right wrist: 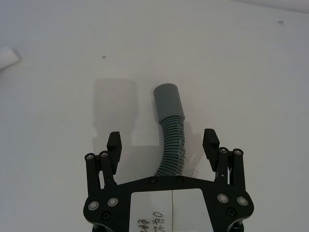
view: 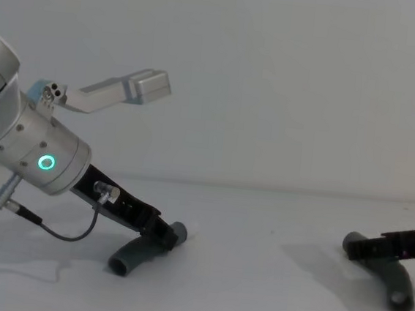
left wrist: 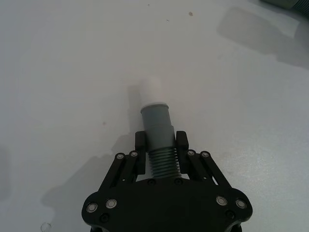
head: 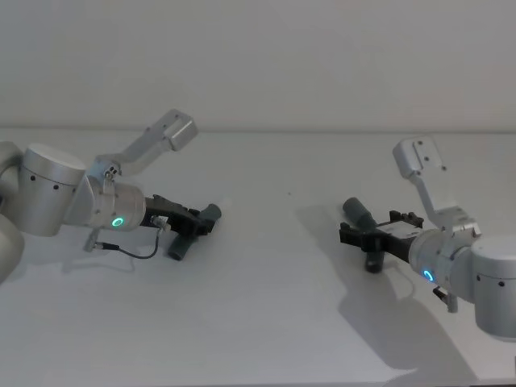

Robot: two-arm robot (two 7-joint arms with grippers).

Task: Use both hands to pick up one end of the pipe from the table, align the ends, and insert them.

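Two hose pieces rest on the bench [head: 274, 314], well apart: the left hose [head: 178, 247] on the left side, the right hose [head: 356, 211] on the right side. The left end effector [left wrist: 161, 140] is around the left hose, one finger touching each side just behind its cuff [left wrist: 156, 118]. The right end effector [right wrist: 163, 142] straddles the right hose, its fingers [right wrist: 114, 143] apart from it.

Place: you are looking at a bare test lab.
Signs: plain white table [head: 266, 330], blank white wall [head: 266, 56] behind it.

Silver wrists [head: 97, 201], glowing rings [head: 118, 222] — black jaws studded with silver screws [left wrist: 111, 203].
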